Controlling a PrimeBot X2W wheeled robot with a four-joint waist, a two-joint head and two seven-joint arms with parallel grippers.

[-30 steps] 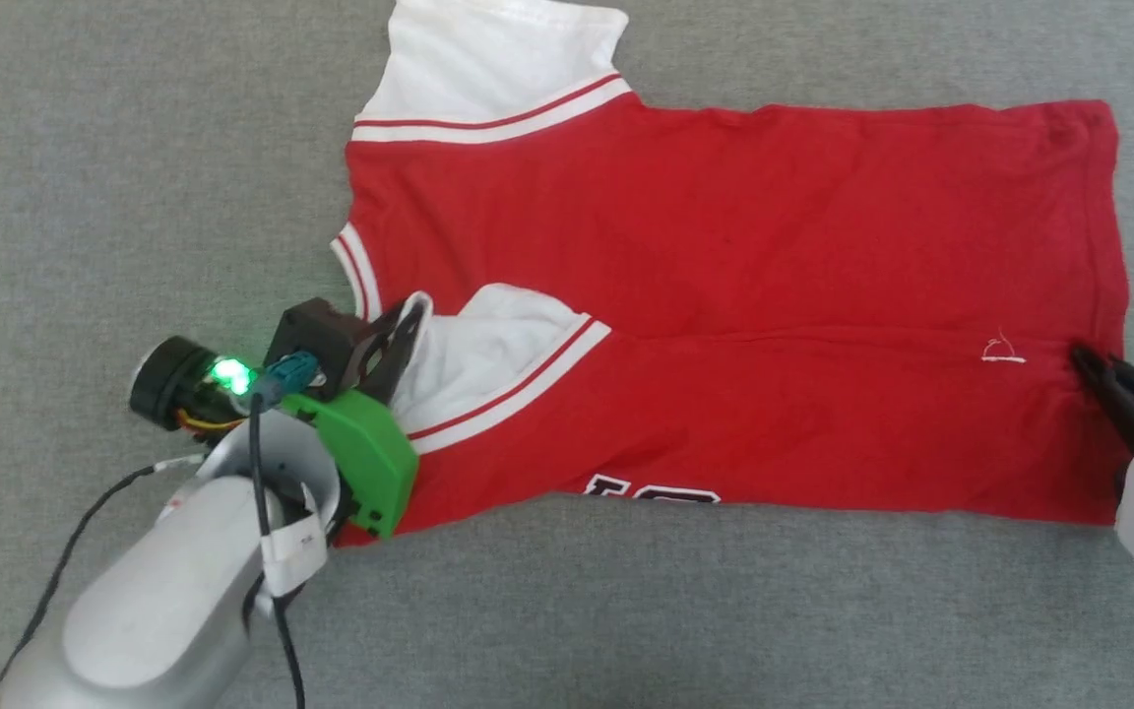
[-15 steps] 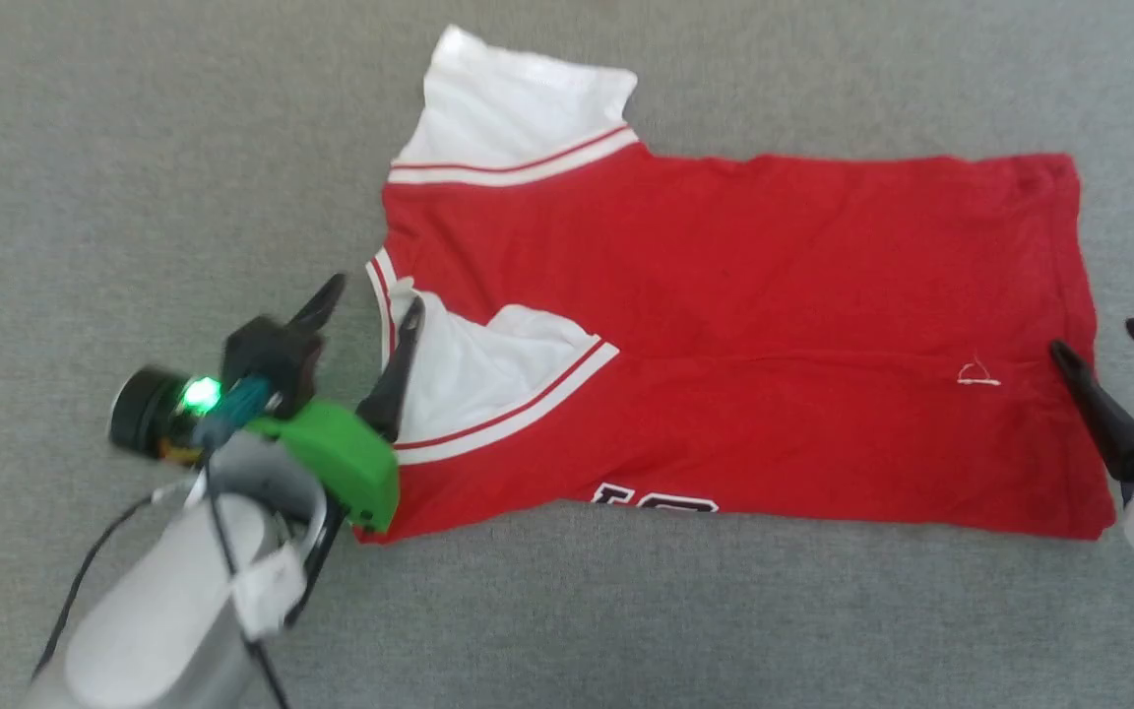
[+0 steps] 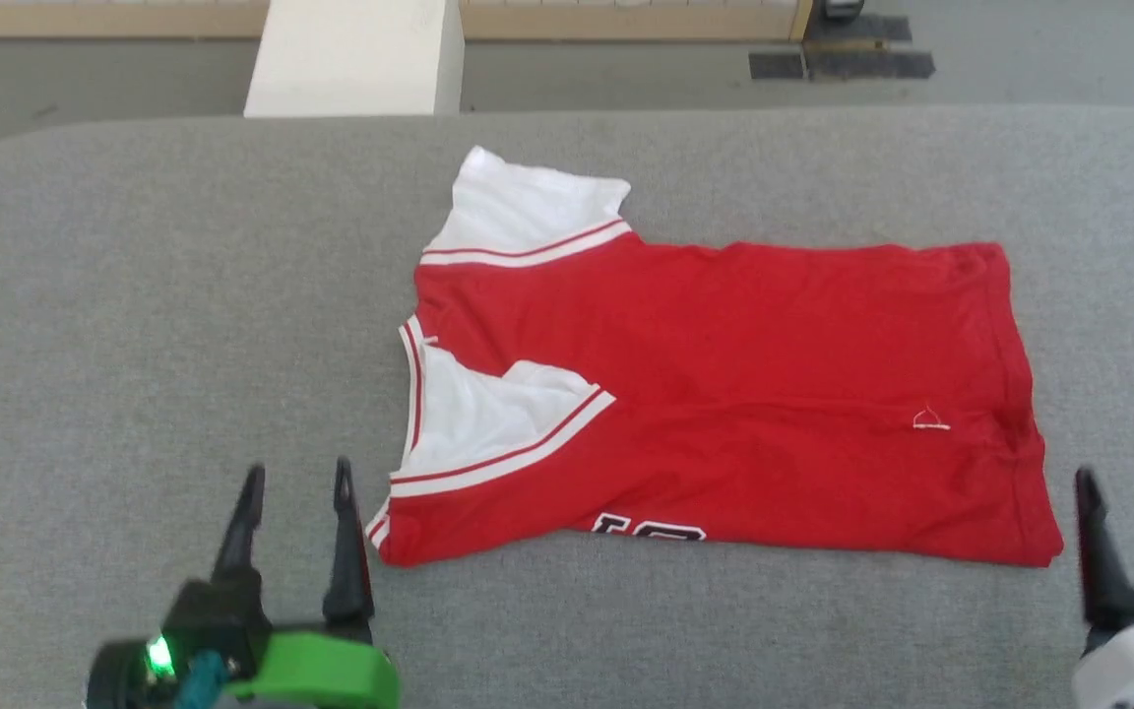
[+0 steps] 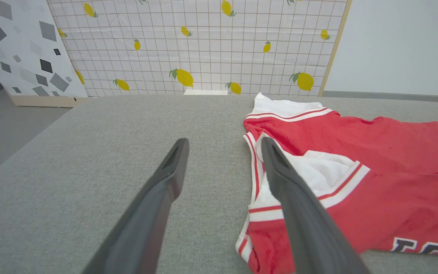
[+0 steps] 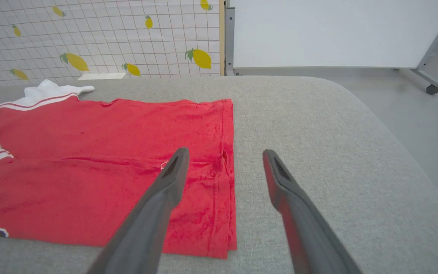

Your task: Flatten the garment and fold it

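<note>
Head view: red short-sleeved jersey T-shirt with white sleeves (image 3: 724, 394) lies half-folded on grey fabric-covered table (image 3: 134, 295); left gripper (image 3: 298, 468) and right gripper (image 3: 1127, 476) flank its near corners, fingers apart, empty. Its loosely tucked near sleeve could bunch if the next fold drags it.

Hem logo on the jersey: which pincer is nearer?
Right. The right pincer sits just past the hem near the hem logo; the left pincer is off the collar end.
</note>
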